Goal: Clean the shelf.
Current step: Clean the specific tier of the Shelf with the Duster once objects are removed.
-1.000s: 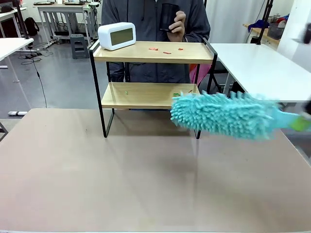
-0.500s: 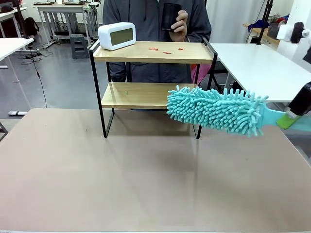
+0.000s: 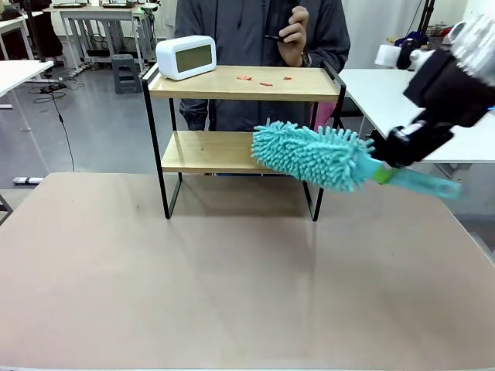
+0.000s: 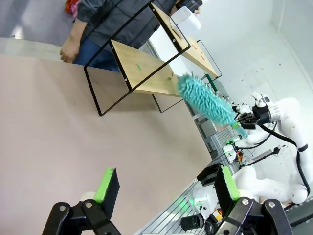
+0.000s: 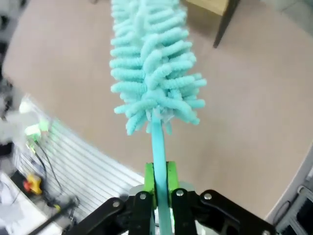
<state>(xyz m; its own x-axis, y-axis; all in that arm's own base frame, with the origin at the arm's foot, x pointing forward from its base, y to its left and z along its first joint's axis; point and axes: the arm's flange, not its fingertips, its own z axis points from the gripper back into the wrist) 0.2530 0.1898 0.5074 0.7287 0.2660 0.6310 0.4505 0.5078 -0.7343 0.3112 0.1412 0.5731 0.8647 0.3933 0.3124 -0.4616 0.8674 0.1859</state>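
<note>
Duster (image 3: 313, 155), clenched by its handle in the right gripper's (image 5: 161, 180) jaws, pointed leftward, tip at the right end of the shelf's (image 3: 209, 151) lower board across the bench (image 3: 232, 270); the left gripper's (image 4: 164, 188) jaws hung released.

**Shelf far, duster at its right**

The shelf (image 3: 240, 83) stands on the table (image 3: 232, 286), toward its far edge, with a person (image 3: 255, 31) just behind it. On the upper board a clock (image 3: 186, 56) sits at the left end; small scraps (image 3: 265, 79) lie right of the middle. A duster (image 3: 309, 154) comes in from the right — head before the lower board's right end, handle in the right gripper (image 3: 389, 165), beyond the shelf's right legs.
</note>
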